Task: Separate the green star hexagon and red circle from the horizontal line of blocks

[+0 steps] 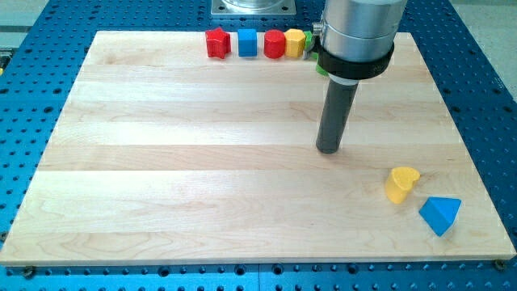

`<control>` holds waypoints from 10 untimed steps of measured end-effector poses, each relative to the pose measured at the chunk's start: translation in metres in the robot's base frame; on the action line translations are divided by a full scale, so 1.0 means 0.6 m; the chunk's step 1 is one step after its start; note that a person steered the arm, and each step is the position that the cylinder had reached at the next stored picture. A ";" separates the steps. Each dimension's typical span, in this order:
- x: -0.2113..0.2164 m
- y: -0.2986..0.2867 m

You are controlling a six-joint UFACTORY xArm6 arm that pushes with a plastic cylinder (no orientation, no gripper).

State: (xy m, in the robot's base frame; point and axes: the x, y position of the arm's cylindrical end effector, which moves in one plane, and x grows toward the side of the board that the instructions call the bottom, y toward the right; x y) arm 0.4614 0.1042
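My tip (327,149) rests on the pale wooden board (161,162) a little right of its middle, touching no block; I end in a plain rod with no jaws, so there is nothing to open or close and I have hold of nothing. Along the view's top edge of the board runs a horizontal line of blocks: a red star (216,43) at the view's left end, then a blue cube (247,42) just beside it, then the red circle (275,44), then a yellow hexagon (295,40) touching or nearly touching the red circle. Further to the view's right, a sliver of green block (321,69) peeks out from behind my grey housing (359,32); most of it is hidden, so I cannot make out its shape. The whole line sits well apart from my tip, towards the view's top and left of it. Down in the board's lower right corner, a yellow heart (401,183) and a blue triangle (439,214) lie near each other, the triangle closer to the view's bottom edge, both well apart from my tip and to the view's right of it. A blue perforated table (32,97) surrounds the board.
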 end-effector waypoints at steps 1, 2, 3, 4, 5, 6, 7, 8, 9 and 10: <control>-0.079 0.132; -0.200 0.179; -0.309 0.178; -0.363 0.131; -0.373 0.075; -0.414 0.069; -0.416 -0.002; -0.416 -0.038; -0.416 -0.038; -0.416 -0.037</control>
State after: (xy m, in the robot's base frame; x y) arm 0.2117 0.0817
